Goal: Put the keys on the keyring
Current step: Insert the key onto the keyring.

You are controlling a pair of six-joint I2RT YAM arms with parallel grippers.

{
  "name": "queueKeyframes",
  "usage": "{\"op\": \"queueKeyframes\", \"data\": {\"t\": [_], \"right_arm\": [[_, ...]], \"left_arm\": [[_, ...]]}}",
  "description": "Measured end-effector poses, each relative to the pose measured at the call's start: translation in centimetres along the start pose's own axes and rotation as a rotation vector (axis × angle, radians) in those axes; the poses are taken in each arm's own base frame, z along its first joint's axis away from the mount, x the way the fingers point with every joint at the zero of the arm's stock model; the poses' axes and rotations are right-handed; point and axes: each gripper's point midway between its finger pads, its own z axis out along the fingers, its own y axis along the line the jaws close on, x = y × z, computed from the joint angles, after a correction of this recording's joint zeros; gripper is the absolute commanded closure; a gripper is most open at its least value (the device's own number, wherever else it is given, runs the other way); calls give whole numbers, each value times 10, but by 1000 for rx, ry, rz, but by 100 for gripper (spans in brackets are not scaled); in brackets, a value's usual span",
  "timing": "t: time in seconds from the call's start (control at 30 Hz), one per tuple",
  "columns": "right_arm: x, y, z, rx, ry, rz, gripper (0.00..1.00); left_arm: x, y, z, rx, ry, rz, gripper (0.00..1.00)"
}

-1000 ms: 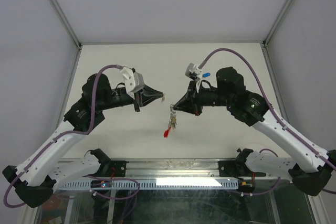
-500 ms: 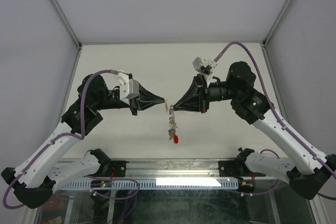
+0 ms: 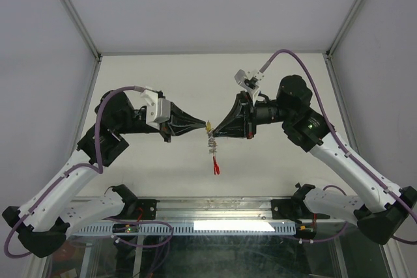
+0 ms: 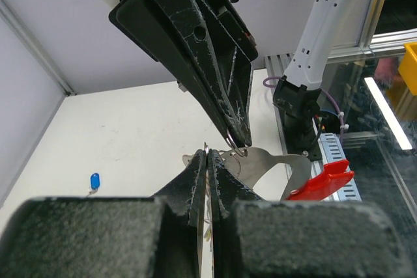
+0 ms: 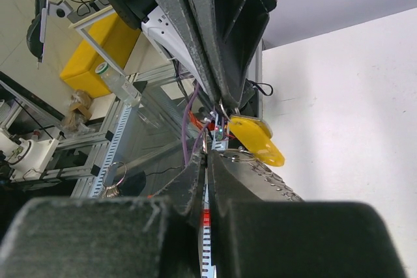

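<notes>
1. Top view: the left claw and the right claw met tip to tip at mid-frame, above the table.
   - Both were closed. The left was pinched on a yellow key and the right on the keyring.
   - The keyring hung straight down the frame from the right claw, with its red strip lowest.
   - The key sat just up-left of the keyring's top. Whether they touched could not be told.

2. Left wrist view: the left claw's own fingers were pressed together on a thin metal edge at lower centre.
   - The right claw reached down from the upper left of the frame. Its tip was clamped on a small loop of the keyring, just up-right of the left claw's tip.
   - The red strip stuck out at the right.
   - A blue key lay on the table at lower left, well apart.

3. Right wrist view: the right claw's own fingers were shut at lower centre.
   - The key's yellow head sat just up-right of them, under the left claw's tip, with its long axis slanting down-right.
   - The coming move likely turned on lining the key's hole up with the loop, a short way to the right in the top view. The left arm, carrying the key, was the one placed to close that gap.
</notes>
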Motion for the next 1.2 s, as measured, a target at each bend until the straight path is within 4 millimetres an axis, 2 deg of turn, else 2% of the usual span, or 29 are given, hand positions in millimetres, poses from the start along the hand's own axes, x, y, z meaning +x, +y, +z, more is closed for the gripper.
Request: {"op": "queueKeyframes", "data": {"t": [0.87,1.2], "right_arm": [[-1,-10,2,52,-25,52,100],[-4,-7,0,53,-47,42,100]], "left_arm": [[1,-12,6,103,-13,-7,100],[0,-14,6,119,-17,-5,100]]}}
